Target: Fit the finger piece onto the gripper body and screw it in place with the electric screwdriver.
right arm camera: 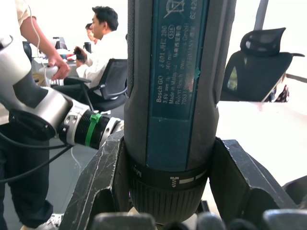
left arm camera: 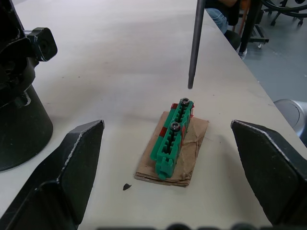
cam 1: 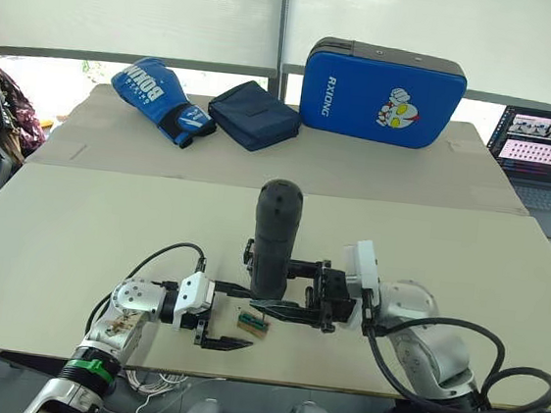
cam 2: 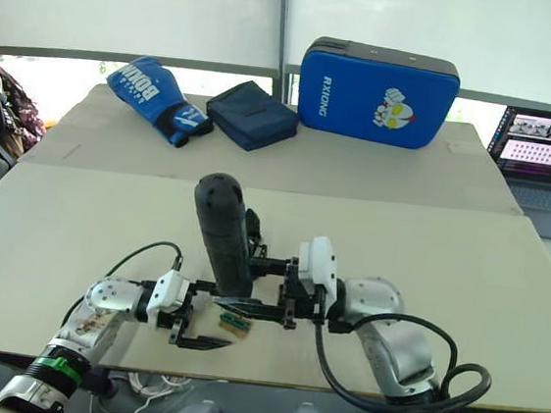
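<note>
Black electric screwdriver (cam 1: 276, 236), green-topped block (left arm camera: 171, 139)

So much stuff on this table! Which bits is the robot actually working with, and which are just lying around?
In use: electric screwdriver, held by the right gripper; probably the green block holding screws.
Lying about: boxing glove, navy pouch, blue pad, laptop.

On the electric screwdriver (right arm camera: 175, 86) the label reads "Bosch GO", "3.6V" and "Made in Malaysia". The blue pad (cam 1: 383, 93) at the far edge of the table has "RXIONG" written on it. The blue boxing glove (cam 1: 161, 99) shows white letters "BOXING"
</note>
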You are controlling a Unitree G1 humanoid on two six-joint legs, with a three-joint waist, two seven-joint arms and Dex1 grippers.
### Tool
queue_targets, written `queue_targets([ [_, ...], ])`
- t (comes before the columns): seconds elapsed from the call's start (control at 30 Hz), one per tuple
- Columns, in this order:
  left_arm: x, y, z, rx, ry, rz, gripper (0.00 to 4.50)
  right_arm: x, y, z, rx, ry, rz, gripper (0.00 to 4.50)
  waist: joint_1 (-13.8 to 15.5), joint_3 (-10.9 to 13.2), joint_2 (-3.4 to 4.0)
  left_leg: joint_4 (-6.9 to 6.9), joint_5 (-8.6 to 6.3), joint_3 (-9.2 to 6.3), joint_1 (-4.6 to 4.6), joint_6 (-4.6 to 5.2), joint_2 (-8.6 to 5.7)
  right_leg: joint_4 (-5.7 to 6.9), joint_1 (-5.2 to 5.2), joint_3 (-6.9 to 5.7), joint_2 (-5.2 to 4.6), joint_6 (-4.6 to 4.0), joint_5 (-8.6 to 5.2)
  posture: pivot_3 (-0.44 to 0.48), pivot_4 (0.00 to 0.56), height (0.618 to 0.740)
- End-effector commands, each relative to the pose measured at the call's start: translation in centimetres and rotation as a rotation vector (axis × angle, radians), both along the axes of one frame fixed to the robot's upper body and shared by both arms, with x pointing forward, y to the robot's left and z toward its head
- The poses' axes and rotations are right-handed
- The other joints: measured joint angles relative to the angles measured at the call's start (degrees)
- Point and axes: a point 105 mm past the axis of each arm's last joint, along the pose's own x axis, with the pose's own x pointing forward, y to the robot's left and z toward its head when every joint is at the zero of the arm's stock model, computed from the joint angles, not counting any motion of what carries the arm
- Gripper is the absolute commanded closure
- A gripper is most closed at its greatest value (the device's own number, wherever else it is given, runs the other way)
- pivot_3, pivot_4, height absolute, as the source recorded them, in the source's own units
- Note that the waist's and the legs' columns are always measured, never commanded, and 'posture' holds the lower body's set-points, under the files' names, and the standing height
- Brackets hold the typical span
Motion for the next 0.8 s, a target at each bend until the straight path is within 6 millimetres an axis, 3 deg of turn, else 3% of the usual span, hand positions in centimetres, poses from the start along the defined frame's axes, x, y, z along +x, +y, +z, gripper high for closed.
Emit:
queue_targets([
  [0.03,-0.29,1.09,-1.41,0.044,0.059,0.032,0.0,-0.43,0.24,1.19,0.039,-0.063,0.015,2.58,0.0,0.0,0.0,0.0,0.0,0.0,0.0,0.0,0.0,0.0,0.0,0.0,0.0,0.0,0.0,0.0,0.15,0.74],
  [0.8,-0.31,0.84,-1.33,0.042,0.059,0.027,0.0,-0.32,0.21,0.39,0.011,-0.055,0.01,2.58,0.0,0.0,0.0,-0.01,0.0,0.0,0.0,0.0,0.0,-0.01,0.0,0.0,0.0,0.0,0.0,0.0,0.15,0.74],
])
